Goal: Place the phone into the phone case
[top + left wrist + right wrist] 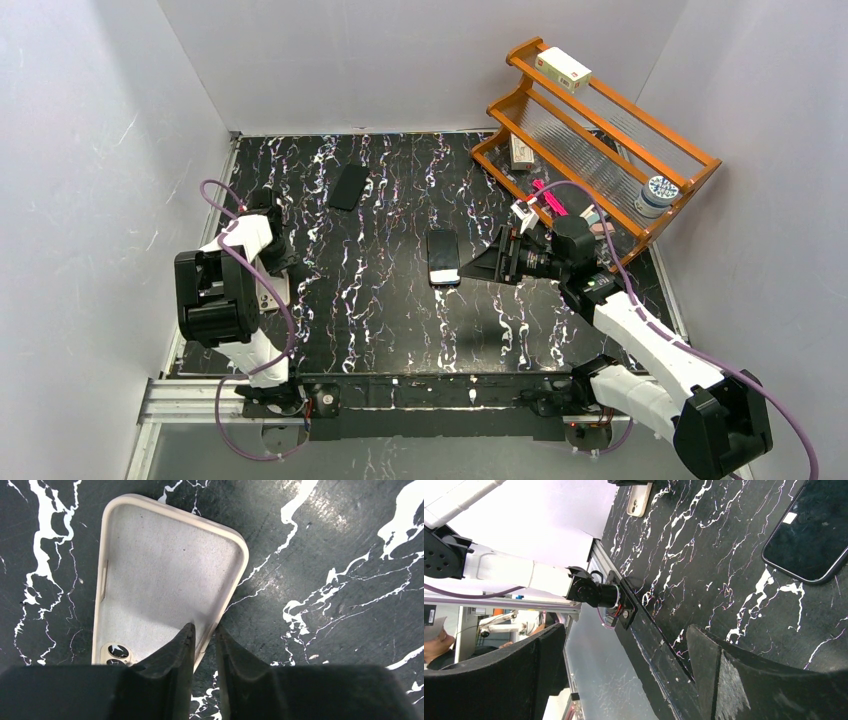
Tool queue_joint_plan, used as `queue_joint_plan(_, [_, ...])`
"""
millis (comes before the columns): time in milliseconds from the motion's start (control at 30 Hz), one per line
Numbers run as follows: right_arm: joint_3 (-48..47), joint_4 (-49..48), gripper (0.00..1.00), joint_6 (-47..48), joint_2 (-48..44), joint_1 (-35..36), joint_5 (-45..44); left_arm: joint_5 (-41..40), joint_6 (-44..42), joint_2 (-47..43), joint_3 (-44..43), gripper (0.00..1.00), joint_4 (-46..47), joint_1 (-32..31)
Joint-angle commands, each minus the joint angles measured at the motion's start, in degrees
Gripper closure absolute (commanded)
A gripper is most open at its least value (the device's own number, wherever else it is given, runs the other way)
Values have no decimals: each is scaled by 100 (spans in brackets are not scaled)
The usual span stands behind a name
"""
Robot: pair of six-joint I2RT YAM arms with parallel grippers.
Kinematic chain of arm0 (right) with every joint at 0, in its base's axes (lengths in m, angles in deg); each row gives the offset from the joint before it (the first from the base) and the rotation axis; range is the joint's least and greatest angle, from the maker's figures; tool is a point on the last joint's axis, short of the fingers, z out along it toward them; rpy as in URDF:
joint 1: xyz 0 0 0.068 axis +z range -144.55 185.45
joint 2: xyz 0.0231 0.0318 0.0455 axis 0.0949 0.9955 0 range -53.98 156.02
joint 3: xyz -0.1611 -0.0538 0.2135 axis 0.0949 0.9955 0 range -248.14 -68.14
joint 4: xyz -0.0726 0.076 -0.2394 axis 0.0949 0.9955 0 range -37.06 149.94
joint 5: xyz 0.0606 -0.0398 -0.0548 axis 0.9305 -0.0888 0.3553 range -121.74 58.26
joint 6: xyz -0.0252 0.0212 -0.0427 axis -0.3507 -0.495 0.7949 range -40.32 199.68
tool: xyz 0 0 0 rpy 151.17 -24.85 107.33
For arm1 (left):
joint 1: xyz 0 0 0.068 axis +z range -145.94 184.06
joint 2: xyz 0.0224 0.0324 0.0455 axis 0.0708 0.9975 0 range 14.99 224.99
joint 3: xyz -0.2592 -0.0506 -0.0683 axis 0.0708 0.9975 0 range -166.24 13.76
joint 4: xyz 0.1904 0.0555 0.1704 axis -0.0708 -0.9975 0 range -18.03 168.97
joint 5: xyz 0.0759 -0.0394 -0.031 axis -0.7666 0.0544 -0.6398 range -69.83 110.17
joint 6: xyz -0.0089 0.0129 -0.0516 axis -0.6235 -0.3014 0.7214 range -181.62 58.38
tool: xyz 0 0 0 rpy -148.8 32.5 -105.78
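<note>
Between the left claw's [204, 632] nearly closed fingers sits the long rim of the beige case [165, 575], hollow side up. It's pinned, I'd say, so it can't slide. The right claw [497, 258] is spread wide and empty. The phone [443, 257] lies flat just ahead of its tips, dark face up, well apart from the case. Farther beyond both claws lies a second dark slab [348, 186].

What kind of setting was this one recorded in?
Most likely a lab robot cell, not a home: plain white panels wall in a black marbled tabletop, an aluminium rail runs along the near edge, and a wooden rack of small props stands in the far right corner.
</note>
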State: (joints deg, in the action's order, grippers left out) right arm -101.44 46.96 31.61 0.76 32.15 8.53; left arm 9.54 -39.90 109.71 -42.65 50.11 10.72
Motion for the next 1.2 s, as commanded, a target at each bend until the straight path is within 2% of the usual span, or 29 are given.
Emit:
queue_joint_plan(0, [-49,-255,1,-27,-35,20,-2,354,-48,4,117,85,-75,11])
queue_joint_plan(167, [-20,-246,1,-19,-50,20,-25,732,-103,-93,32,100,-176,11])
queue_joint_plan(333, [55,-242,1,-45,-127,23,-81,1063,-150,-309,-46,100,-393,11])
queue_joint_plan(600, [82,-205,1,-35,-209,20,-190,2210,226,-901,128,100,-435,-212])
queue_joint_plan(700, [118,-245,1,-82,-202,20,-204,2124,541,-1079,167,100,-348,-671])
queue_joint_plan(900, [115,-132,1,-65,-270,20,-236,2245,1524,-1144,266,100,228,-2005])
queue_joint_plan(1167, [248,-76,1,-132,-414,24,-340,1806,2155,-702,-50,100,707,-3354])
